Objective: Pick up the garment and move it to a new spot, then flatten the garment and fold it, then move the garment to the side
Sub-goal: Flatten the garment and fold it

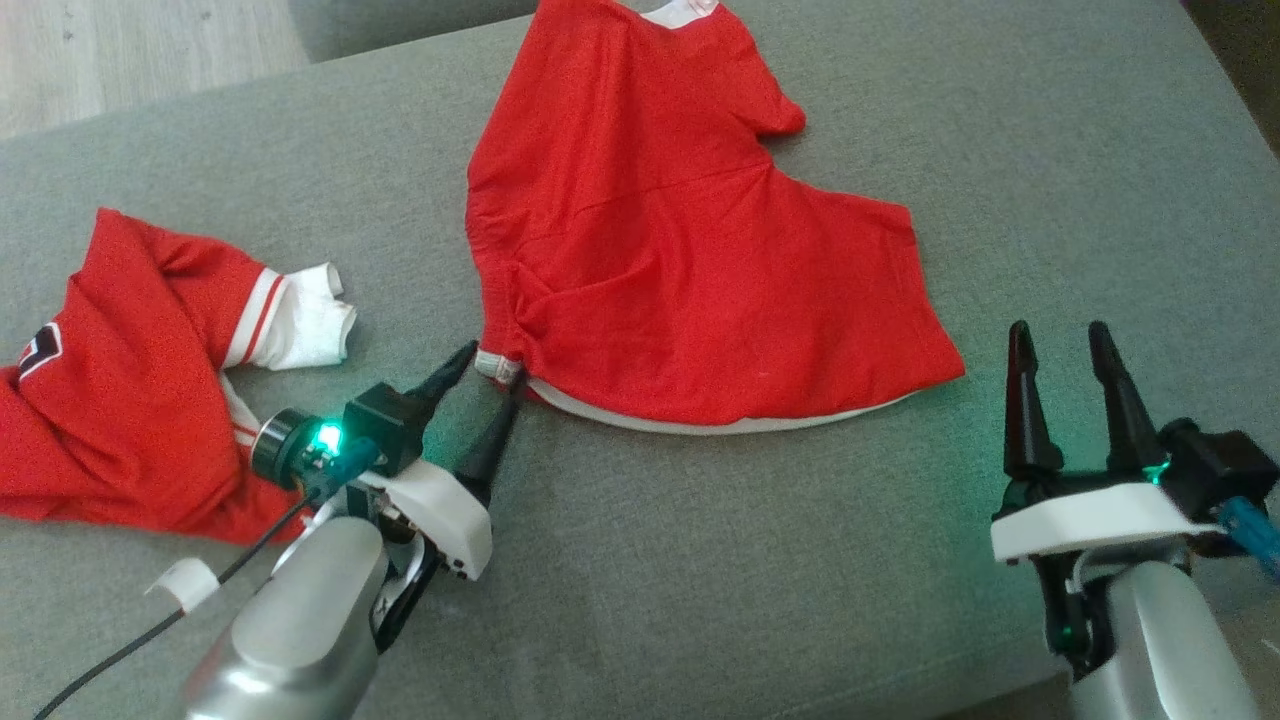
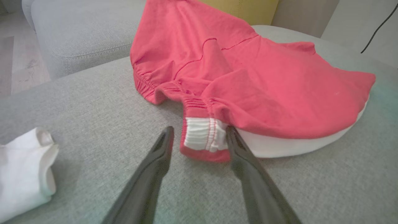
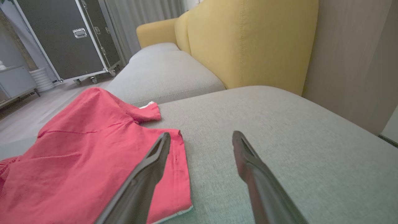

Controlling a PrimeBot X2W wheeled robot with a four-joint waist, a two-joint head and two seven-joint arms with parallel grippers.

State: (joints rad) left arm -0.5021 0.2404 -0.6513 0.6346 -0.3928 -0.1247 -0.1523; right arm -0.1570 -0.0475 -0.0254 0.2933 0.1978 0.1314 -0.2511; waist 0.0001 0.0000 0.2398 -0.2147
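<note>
One garment (image 1: 680,260) lies rumpled mid-sofa (image 1: 1050,150); jersey (image 1: 120,400) at left. Left tool (image 1: 492,365) wide open, fingers either side of garment's white-ribbed near-left corner (image 2: 203,137), not clamped. Right tool (image 1: 1058,330) open, empty, near its near-right corner.

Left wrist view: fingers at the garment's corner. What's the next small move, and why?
Probably close the left gripper on the white ribbed corner of the red garment. Its open fingers already straddle that corner, low over the grey cushion, so a grasp looks ready. The right gripper is open and holds nothing.
</note>
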